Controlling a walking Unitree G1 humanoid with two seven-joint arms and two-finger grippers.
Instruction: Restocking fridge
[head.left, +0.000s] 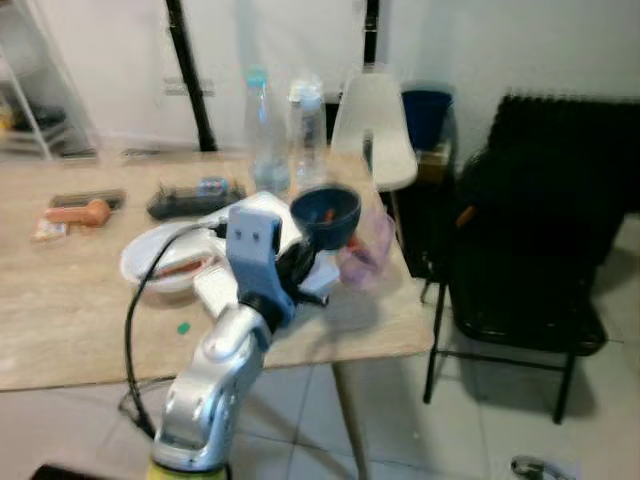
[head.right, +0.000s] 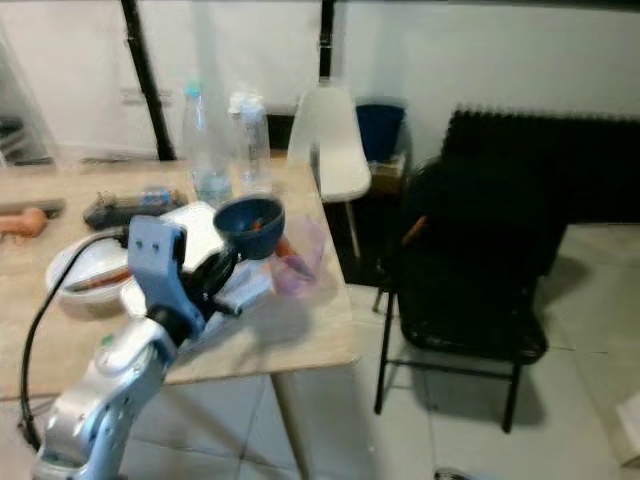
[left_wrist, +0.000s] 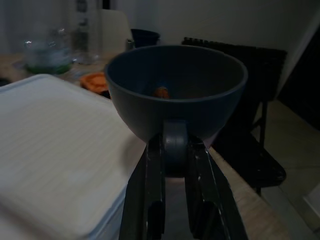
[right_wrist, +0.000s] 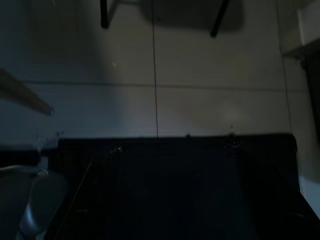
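Dining corner, wooden table (head.left: 60, 320) across the left and centre of the head views, tiled floor below, black chair (head.left: 540, 250) at the right, white chair (head.left: 375, 125) behind the table's far edge.

Item 1, left gripper (left_wrist: 172, 165): both black fingers (left_wrist: 150, 200) pressed together on a small rounded handle on the side of a dark blue bowl (left_wrist: 175, 90). Grip is a pinch on that handle alone (nothing supports the bowl from beneath).

Item 2, dark blue bowl: held at frame centre in the head views, lifted above the table, just over a white lidded container (left_wrist: 55, 160). Something small and orange (left_wrist: 161, 92) lies inside; what it is cannot be told. Handling, as a judgement: rigid plastic or similar, light, smooth-walled. The handle is the natural place to hold it, though a narrow one; the bowl could pivot or slip if swung quickly, and the loose contents would roll. Best carried level and slowly.

Item 3, pinkish translucent cup (head.left: 365, 250): just beside the bowl toward the table's right corner, with something red inside.

Item 4, white bowl (head.left: 150, 262): left of the silver forearm, with reddish food on it.

Item 5, two clear bottles (head.left: 268, 130): upper centre, upright at the table's far side.

Item 6, sausage-like piece (head.left: 78, 212) and dark flat object (head.left: 195, 200): upper left.

Item 7, right arm: moving; its wrist view is dark, looking at floor tiles and a black surface. State of its fingers cannot be told.
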